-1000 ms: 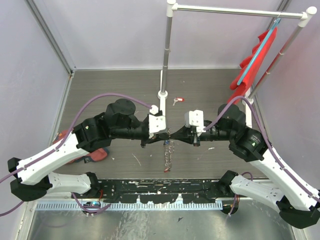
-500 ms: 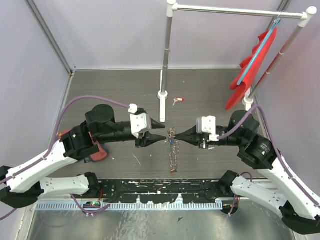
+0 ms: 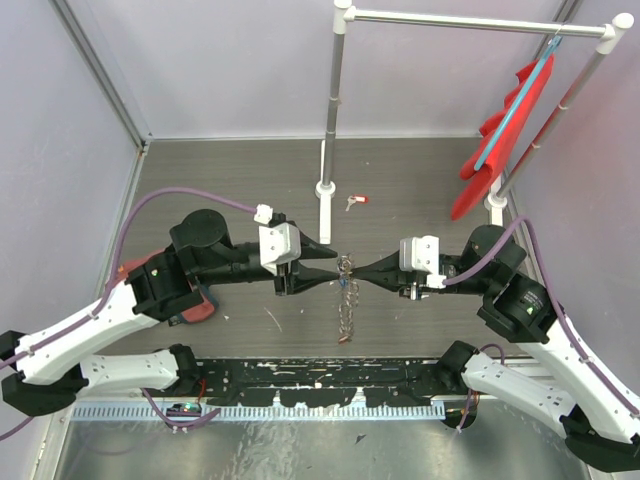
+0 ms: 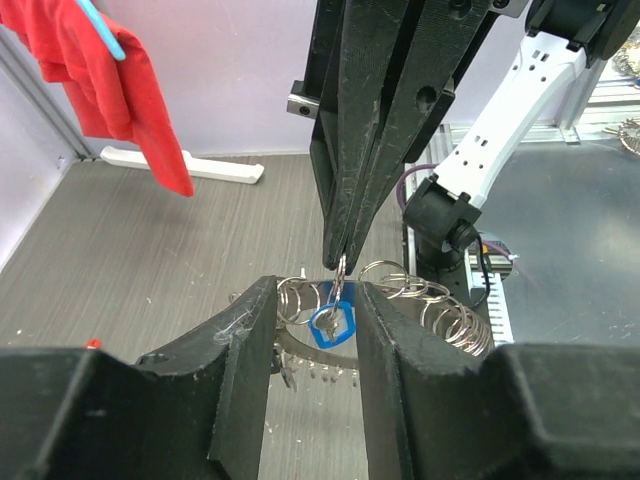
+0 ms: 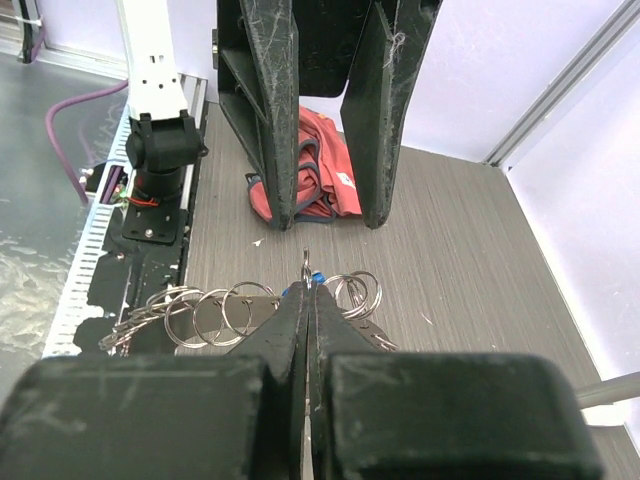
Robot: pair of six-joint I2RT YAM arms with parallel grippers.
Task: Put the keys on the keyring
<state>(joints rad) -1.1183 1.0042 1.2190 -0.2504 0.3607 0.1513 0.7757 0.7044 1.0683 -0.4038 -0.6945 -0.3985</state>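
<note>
Blue plastic marks the key (image 4: 333, 322) in play. It hangs by its silver shank from the right gripper (image 4: 340, 262), whose jaws are pressed together on it above the middle of the worktop (image 3: 220, 180). The left gripper (image 4: 315, 293) faces it with jaws apart, one on either side of the blue head, apparently touching nothing. The keyring (image 4: 440, 310) hangs in the air as a coiled string below the right gripper's tips, well above the worktop. Whether the key is threaded onto it I cannot tell. To do this well, I judge the left should close on a coil beside the key, not on the key itself, and hold it steady while the right feeds. A red key (image 3: 356, 200) lies near the far edge.
</note>
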